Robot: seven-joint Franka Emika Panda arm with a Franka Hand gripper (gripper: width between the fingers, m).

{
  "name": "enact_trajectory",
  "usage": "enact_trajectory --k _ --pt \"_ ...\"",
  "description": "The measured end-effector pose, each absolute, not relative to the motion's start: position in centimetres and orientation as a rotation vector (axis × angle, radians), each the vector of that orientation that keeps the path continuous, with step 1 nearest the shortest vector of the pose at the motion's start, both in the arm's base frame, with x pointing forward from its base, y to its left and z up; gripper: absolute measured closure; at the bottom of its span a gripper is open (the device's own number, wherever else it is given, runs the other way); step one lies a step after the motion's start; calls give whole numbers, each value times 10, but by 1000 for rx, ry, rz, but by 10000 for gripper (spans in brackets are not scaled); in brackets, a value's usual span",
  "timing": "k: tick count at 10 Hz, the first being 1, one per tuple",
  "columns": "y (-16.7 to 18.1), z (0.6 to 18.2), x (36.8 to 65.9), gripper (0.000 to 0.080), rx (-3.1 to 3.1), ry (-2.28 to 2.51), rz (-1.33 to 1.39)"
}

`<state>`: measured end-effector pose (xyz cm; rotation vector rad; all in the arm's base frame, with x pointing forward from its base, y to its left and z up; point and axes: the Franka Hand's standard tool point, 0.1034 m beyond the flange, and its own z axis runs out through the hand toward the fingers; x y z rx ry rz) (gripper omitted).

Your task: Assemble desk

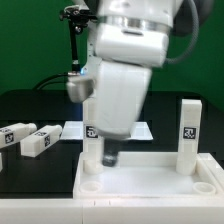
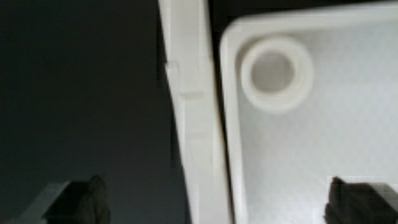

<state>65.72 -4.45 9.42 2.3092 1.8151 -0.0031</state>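
Plastic kit, probably light, stiff and slick: the large flat white rectangular desk tabletop (image 1: 150, 180) carries two upright white square-section tagged legs (image 1: 190, 130) at its rear corners. Two loose white legs (image 1: 40, 141) lie at the exterior view's left. The arm's two-finger gripper (image 2: 217, 203) stands spread wide beside one upright leg, holding nothing. Grip legs across their flat sides.
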Motion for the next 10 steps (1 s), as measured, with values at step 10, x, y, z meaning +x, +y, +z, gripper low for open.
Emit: enact_trajectory --k 10 --pt "-96 115 632 150 2864 854 121"
